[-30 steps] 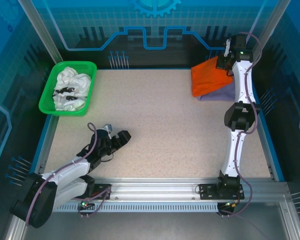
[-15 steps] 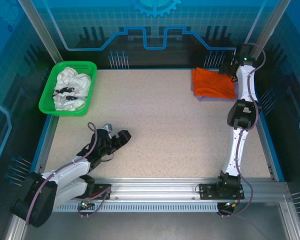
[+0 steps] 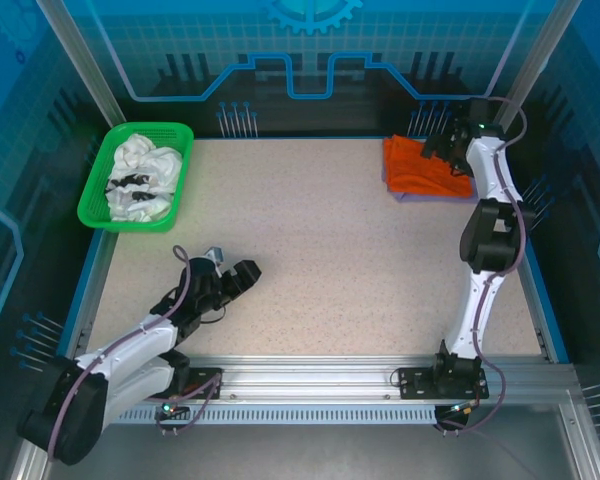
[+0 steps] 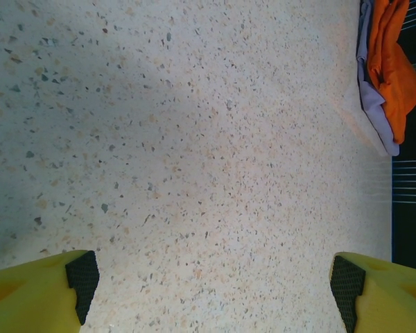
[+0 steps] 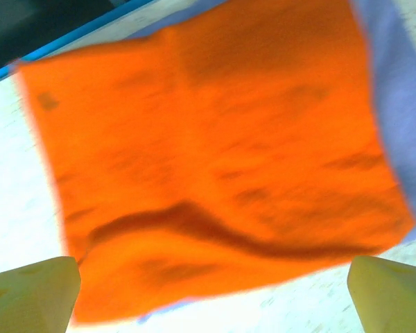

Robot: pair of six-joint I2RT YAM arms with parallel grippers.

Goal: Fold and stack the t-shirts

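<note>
Right end effector point(image 5: 211, 291) hovers, jaws wide apart, nothing between, over folded orange t-shirt point(image 5: 208, 159): soft, creased, squarish, atop lavender t-shirt point(image 5: 395, 83), far-right counter point(image 3: 330, 240) corner. Left end effector point(image 4: 215, 284) jaws apart over speckled counter. White t-shirts point(image 3: 145, 165) crumpled in green basket point(image 3: 130, 225) far-left; middle open.

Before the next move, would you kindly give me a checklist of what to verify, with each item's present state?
1. Right gripper open, holding nothing: ok.
2. Bright orange cloth t-shirt folded and lying on the pale lavender t-shirt: ok.
3. Stack edges aligned: not ok; lavender shows past the orange edge.
4. Left gripper open over the bare speckled table: ok.
5. White printed t-shirts in the green plastic basket folded: not ok, crumpled.
6. Number of shirts in the basket: cannot tell.
</note>
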